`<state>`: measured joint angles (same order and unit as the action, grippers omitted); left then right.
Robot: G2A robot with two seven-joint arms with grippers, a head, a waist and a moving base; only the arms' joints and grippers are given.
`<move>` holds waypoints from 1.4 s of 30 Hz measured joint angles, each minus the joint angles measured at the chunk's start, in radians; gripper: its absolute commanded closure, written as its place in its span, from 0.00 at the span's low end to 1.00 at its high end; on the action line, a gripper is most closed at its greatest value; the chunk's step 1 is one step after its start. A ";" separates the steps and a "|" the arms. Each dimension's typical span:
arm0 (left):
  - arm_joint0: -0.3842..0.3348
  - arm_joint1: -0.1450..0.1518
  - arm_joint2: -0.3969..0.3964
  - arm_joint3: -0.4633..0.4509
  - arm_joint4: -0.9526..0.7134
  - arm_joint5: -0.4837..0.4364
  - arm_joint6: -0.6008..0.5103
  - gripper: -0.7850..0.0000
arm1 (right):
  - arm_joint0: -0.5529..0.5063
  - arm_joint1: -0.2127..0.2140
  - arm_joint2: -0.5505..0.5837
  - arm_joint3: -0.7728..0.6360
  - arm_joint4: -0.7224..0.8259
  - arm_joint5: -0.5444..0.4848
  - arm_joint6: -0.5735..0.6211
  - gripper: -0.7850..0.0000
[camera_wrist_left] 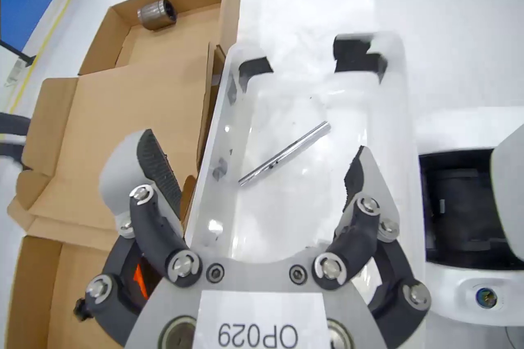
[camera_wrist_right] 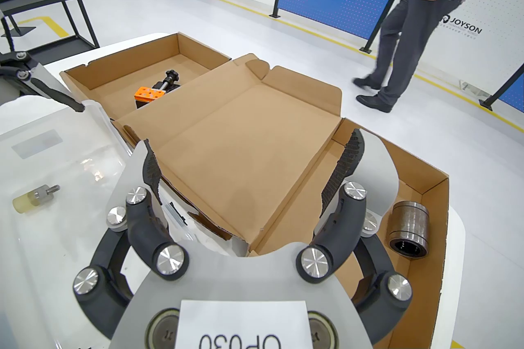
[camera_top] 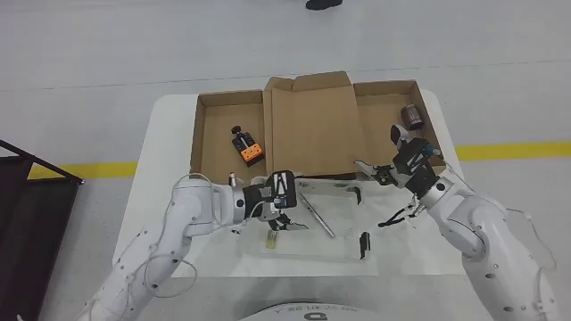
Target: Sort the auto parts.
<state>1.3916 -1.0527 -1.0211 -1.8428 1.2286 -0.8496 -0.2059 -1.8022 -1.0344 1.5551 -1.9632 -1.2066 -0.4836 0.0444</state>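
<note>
A white bench (camera_top: pixel 169 143) on a pale factory floor carries a cardboard box (camera_top: pixel 312 125) with its middle flap folded flat, and a clear tray (camera_top: pixel 330 251) just in front of it. The left fingers (camera_wrist_left: pixel 157 170) hang spread wide and empty over the tray, the right fingers (camera_wrist_right: pixel 348 162) likewise wide and empty over the front edge of the box. A metal rod (camera_wrist_left: pixel 286 154) lies in the tray, a steel bearing (camera_wrist_right: pixel 408 230) in the box's right compartment, an orange part (camera_wrist_right: pixel 149 93) in its left one, and a small cream stud (camera_wrist_right: pixel 35 197) in the tray.
</note>
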 measured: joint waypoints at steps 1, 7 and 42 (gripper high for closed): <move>-0.001 -0.002 -0.002 0.012 -0.059 0.010 0.037 0.00 | 0.000 0.000 0.000 0.000 0.000 0.000 0.000 0.00; -0.001 -0.002 -0.004 0.011 -0.118 0.009 0.034 0.00 | 0.000 0.000 0.000 0.000 0.000 0.000 0.000 0.00; -0.223 -0.058 0.280 0.152 0.154 -0.059 -0.126 0.59 | 0.000 0.000 0.000 0.000 0.000 0.000 0.000 0.00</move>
<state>1.1689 -1.1110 -0.7411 -1.6905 1.3824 -0.9088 -0.3324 -1.8022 -1.0344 1.5551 -1.9632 -1.2066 -0.4836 0.0444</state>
